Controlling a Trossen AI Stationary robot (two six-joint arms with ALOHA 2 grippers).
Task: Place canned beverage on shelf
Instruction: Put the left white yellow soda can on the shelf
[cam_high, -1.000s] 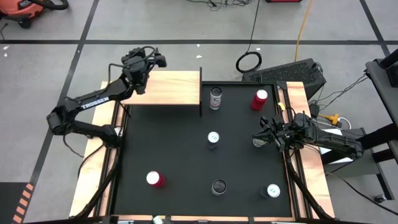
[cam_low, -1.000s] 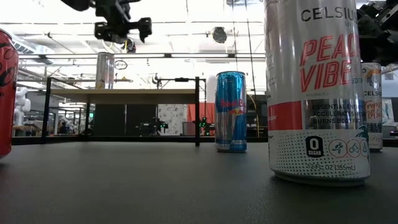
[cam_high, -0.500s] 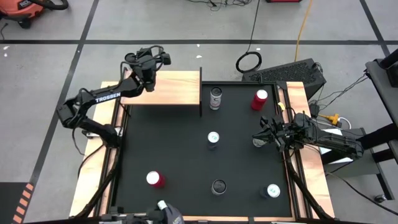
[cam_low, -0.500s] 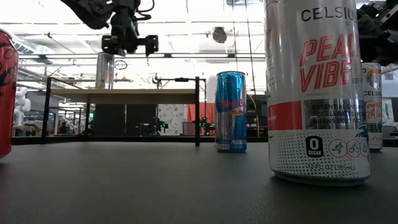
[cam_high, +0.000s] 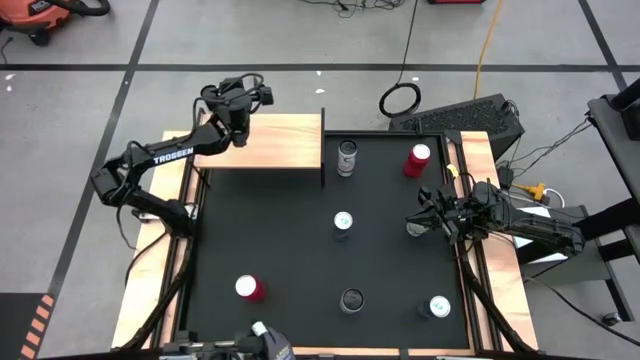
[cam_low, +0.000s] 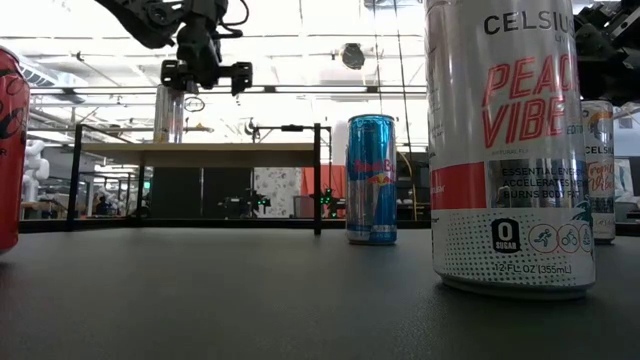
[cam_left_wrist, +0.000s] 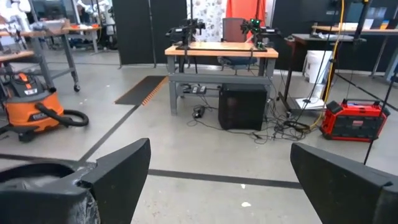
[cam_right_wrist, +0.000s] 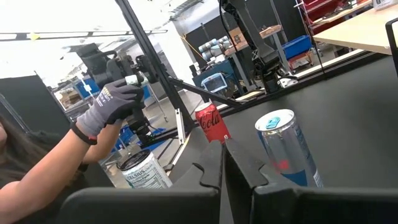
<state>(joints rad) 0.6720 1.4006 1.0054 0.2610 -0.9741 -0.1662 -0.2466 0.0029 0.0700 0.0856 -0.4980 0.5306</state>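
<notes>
The shelf (cam_high: 285, 142) stands at the table's far left; in the low view its board (cam_low: 200, 153) carries one upright silver can (cam_low: 168, 115). My left gripper (cam_low: 205, 72) hangs open just above that can and a little to its right. In the high view my left gripper (cam_high: 238, 96) hides the can. The left wrist view looks between the spread fingers (cam_left_wrist: 217, 180) at the room floor, and nothing is between them. My right gripper (cam_high: 412, 225) waits shut at the table's right edge, and its own wrist view shows it shut (cam_right_wrist: 224, 165).
Loose cans stand on the black table: a silver one (cam_high: 347, 157) beside the shelf's right leg, a red one (cam_high: 417, 158), a blue one (cam_high: 343, 222), a red one (cam_high: 248, 288), a dark one (cam_high: 351, 299) and one at the near right (cam_high: 438, 307). A person's gloved hand (cam_right_wrist: 106, 106) reaches in at the near edge.
My left gripper has sunk toward the shelf and gone a little toward the table's right, staying open; since half a second ago it has kept still. The can on the shelf has not moved. A person's hand has come in at the table's near edge.
</notes>
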